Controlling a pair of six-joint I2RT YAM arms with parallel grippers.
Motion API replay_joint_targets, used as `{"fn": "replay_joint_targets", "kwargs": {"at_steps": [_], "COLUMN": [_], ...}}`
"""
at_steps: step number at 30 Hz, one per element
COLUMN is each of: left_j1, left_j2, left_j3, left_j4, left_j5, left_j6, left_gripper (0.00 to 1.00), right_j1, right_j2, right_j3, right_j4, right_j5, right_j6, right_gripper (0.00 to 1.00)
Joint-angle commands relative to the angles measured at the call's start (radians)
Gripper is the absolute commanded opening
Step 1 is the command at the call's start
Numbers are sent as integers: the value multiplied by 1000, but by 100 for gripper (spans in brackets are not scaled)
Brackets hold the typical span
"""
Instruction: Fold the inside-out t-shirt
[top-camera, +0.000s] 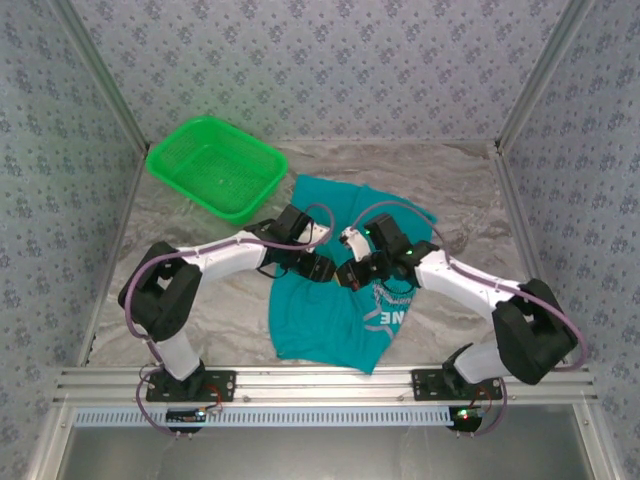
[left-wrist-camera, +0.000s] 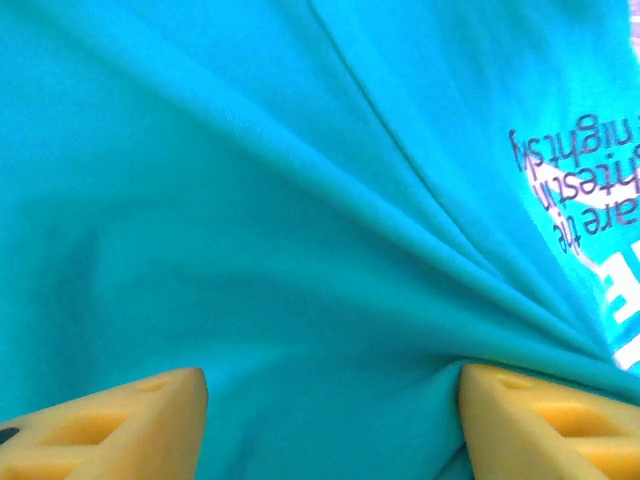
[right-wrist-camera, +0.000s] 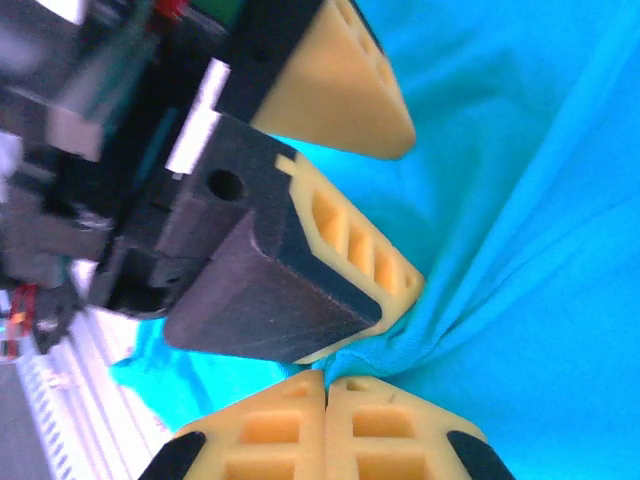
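Bases: two, bolted on the near rail (top-camera: 320, 382), well apart.
Left arm (top-camera: 215, 252): elbow swung out to the left, forearm reaching inward to the table's middle.
Right arm (top-camera: 470, 285): elbow out to the right, forearm reaching inward, mirroring the left.
Left gripper (left-wrist-camera: 330, 420): fingers spread wide, tips down on the cloth.
Right gripper (right-wrist-camera: 325, 395): fingers pressed together, just beside the left gripper. Creases gather at the tips, but whether cloth is nipped between them cannot be told.
T-shirt (top-camera: 320, 325): one, teal, spread rumpled on the table (top-camera: 225, 320) under both grippers. White lettering (top-camera: 388, 318) shows near the right arm.
Basket (top-camera: 215, 165): one, green mesh, far left, apart from the t-shirt.
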Motion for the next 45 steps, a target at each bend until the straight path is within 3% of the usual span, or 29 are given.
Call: {"fn": "replay_joint_targets", "kwargs": {"at_steps": [1, 4, 8, 10, 15, 17, 21, 27, 30, 34, 37, 39, 41, 45], "left_j1": [-7, -4, 35, 72, 107, 106, 108, 106, 110, 105, 91, 64, 34, -3], "left_j2": [-20, -29, -65, -86, -160, -170, -178, -195, -218, -229, -263, -289, -292, -218], "left_j3": [-27, -42, -59, -86, -186, -203, -236, -241, -213, -139, -141, -148, -145, -100], "left_j4": [101, 142, 161, 177, 246, 237, 235, 236, 159, -39, -50, -40, -18, -14], "left_j5": [124, 155, 197, 247, 361, 398, 416, 442, 402, 257, 201, 121, 82, 4], "left_j6": [78, 72, 16, -42, -187, -240, -330, -407, -365, -227, -128, -66, -12, 65], "left_gripper": [65, 37, 0, 0, 0, 0, 0, 0, 0, 2, 29, 37, 53, 60], "right_j1": [-54, -84, -93, -103, -80, -38, 34, 175, 212, 234, 233, 208, 185, 166], "right_j2": [-21, -12, -16, -27, -13, 4, -12, -168, -199, -163, -75, -21, 12, 13], "right_j3": [-6, 10, 9, -16, -63, -68, -72, -33, -19, -17, -15, -2, -10, -33], "right_j4": [43, -4, -96, -95, -96, -87, -82, -177, -185, -121, -57, -58, -39, 13], "right_j5": [-243, -309, -144, -48, 298, 391, 406, 542, 560, 506, 493, 505, 474, 393], "right_j6": [-95, -164, -211, -197, -66, -24, -7, -24, -19, -6, 17, 66, 88, 62], "right_gripper": [0, 0, 2, 13, 13, 23, 33, 36, 40, 42, 43, 43, 41, 12]}}
